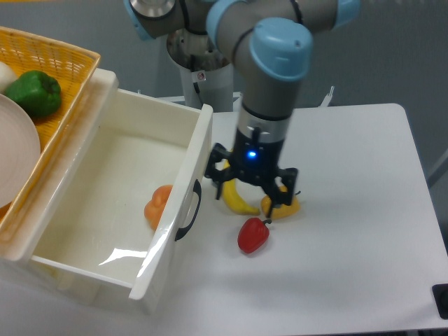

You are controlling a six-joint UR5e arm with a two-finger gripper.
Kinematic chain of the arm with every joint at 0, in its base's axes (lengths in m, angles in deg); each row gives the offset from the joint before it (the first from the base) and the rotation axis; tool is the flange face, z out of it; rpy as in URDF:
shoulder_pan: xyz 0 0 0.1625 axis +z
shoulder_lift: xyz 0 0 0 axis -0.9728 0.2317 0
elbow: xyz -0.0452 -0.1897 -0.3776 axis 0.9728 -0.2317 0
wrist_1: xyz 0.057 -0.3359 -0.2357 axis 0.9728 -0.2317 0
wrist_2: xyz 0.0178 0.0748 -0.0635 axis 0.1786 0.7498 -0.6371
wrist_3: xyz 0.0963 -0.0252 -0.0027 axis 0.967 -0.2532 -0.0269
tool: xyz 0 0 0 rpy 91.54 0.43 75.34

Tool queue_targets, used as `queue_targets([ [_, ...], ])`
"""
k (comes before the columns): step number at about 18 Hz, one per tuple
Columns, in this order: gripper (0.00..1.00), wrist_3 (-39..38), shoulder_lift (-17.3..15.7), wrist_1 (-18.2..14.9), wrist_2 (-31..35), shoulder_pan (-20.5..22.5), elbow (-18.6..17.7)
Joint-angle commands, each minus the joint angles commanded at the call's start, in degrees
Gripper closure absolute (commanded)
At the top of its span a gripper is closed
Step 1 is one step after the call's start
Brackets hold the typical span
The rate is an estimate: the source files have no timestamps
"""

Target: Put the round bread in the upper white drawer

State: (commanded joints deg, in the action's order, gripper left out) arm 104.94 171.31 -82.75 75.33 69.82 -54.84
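Far left there's a yellow woven basket (59,59) with a green pepper (33,92) in it, plus part of a white plate (15,154) and a pale round thing at the edge I can't make out. Next to it the white drawer (112,175) is pulled out, and the round bread (158,206) sits inside on its floor, right up against the front wall behind the black handle (189,213). Above the table (350,210), the gripper (250,187) hangs high with its fingers spread, holding nothing, over a banana (236,199) and a yellow pepper (283,207). A red pepper (253,235) lies just in front.
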Motion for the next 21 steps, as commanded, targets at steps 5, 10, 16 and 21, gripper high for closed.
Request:
queue_targets([
  [5, 0.0, 11.98, 2.46, 0.0, 2.39, 4.04, -0.09],
  [10, 0.0, 24.01, 7.38, -0.44, 12.05, 4.31, 1.49],
  [16, 0.0, 28.51, 14.24, -0.27, 12.41, 4.84, 4.48],
  [21, 0.0, 29.83, 16.26, 0.0, 12.23, 4.92, 5.01],
])
